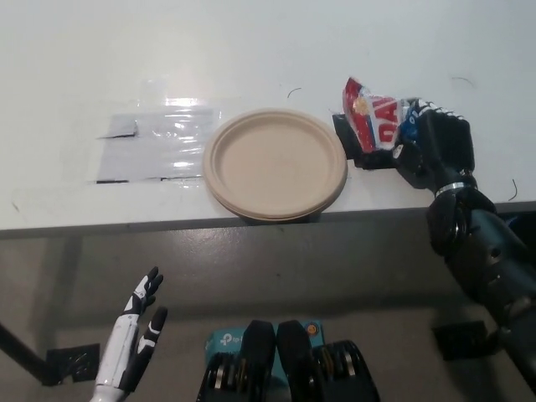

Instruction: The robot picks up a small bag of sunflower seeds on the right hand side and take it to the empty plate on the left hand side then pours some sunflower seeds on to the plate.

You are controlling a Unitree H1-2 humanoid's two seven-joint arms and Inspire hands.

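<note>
White left hand (134, 335) hangs low at lower left, below the table edge, fingers spread, holding nothing, resting. Clear plastic sheet (155, 148) lies flat on the white table (251, 50), just left of the plate. Tan paper plate (275, 163) sits empty near the table's front edge, its rim slightly over the edge. Just right of it, the red-and-white seed bag (375, 122) stands tilted over a small black mat (358, 149), top corner up, gripped along its right side by the black right hand (431, 146), fingers wrapped round the bag. Step in hand, as I judge it: securing the grasp and starting the lift. To do it well: keep the squeeze firm but not crushing, so the thin foil doesn't slip or spill; lift straight up clear of the mat before moving left; keep the opening up until over the plate's middle, then tip slowly. Can't tell whether the bag is open.
</note>
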